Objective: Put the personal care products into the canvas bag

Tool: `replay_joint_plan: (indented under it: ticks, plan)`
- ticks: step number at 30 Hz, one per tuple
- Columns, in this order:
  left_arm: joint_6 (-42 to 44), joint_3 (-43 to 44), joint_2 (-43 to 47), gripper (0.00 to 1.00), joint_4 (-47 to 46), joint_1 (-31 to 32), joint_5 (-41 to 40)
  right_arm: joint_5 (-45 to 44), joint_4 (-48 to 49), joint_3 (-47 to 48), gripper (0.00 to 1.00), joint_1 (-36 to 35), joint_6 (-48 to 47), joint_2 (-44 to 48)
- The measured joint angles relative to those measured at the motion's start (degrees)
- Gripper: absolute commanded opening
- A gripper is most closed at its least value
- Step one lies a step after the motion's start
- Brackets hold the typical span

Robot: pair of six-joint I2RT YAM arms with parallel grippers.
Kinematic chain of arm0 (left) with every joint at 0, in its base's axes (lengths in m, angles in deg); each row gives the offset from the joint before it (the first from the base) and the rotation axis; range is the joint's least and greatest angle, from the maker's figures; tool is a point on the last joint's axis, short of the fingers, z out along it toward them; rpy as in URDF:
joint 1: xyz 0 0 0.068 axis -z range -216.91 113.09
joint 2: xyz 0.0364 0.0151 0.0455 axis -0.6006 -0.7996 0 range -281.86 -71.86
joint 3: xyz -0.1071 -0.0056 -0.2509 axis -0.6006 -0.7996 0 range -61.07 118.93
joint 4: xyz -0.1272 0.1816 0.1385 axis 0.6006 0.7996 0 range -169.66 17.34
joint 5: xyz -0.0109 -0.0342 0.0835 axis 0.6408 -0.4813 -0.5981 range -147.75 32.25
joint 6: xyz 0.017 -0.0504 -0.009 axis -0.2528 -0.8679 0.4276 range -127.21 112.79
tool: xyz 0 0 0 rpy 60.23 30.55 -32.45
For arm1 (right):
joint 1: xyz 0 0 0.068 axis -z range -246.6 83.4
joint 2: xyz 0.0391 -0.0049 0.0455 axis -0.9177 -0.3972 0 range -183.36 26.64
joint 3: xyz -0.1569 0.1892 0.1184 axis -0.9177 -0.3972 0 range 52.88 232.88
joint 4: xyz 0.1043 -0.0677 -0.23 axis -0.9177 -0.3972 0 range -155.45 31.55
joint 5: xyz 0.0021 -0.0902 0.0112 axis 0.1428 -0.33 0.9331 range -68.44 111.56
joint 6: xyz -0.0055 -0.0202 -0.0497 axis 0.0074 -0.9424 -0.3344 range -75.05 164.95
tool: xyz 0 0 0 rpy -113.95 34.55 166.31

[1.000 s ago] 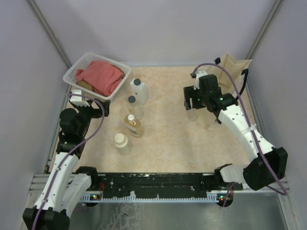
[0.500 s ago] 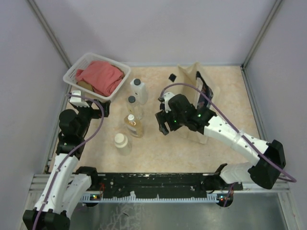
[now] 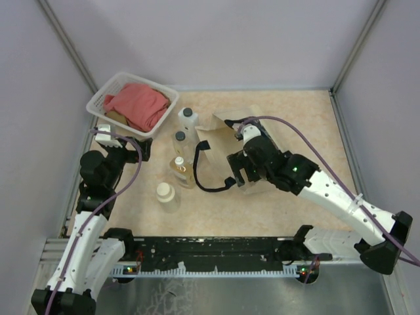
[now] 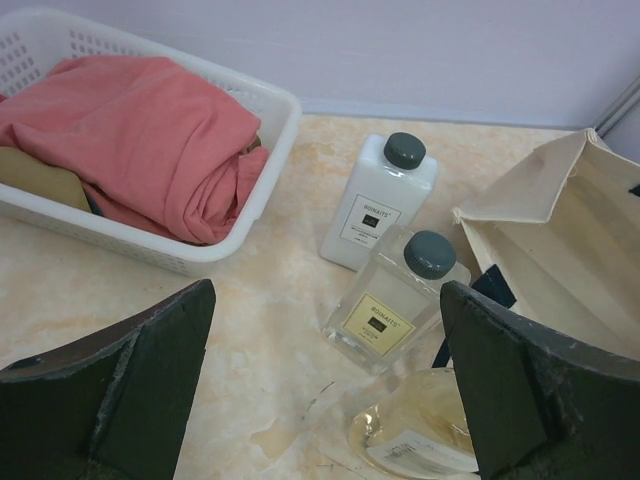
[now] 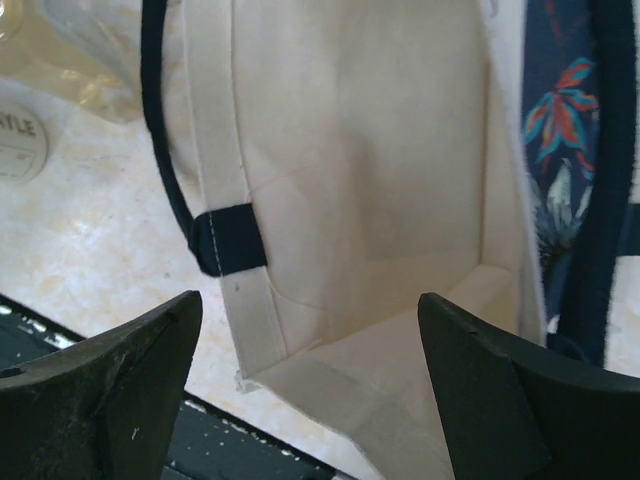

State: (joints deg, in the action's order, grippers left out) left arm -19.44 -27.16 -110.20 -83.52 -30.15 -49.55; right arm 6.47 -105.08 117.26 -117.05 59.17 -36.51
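One canvas bag (image 3: 211, 131) lies on its side in the middle of the desk (image 3: 295, 118), its mouth turned toward the bottles and its pale inside showing. One black strap (image 3: 209, 186) loops out over the desk from its near edge. The right wrist view looks straight into the bag, with a strip of navy floral print (image 5: 560, 120) along its right side. The right hand (image 5: 310, 297) hangs over the bag, its two fingers spread wide with only the fabric lining beneath them, gripping nothing. Four personal care products stand upright outside the bag, in a loose column just to its left: the white bottle with black cap (image 3: 189, 125) farthest back, then the clear bottle with dark cap (image 3: 182, 146), then the amber bottle with white top (image 3: 181, 172), and nearest the arms the squat cream bottle (image 3: 167, 196), a little apart from the others. The bag's far left corner sits just beside the clear bottle. The left hand (image 4: 327, 290) hovers left of the bottles, fingers wide and empty. At the far left corner sits one white lattice basket (image 3: 98, 98) holding one red cloth (image 3: 136, 105).
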Motion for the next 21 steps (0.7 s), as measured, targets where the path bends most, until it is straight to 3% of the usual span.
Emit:
replay_joint_plan:
  ticks: [8, 21]
  plan:
    - [0.0, 0.0, 0.0, 0.99, 0.0, 0.0, 1.1, -5.1, -0.9, 1.4, 0.92, 0.1, -0.5, 1.0]
    - [0.0, 0.0, 0.0, 0.99, 0.0, 0.0, 1.7, 14.6, 8.6, 0.7, 0.93, -0.1, -2.1, 11.8]
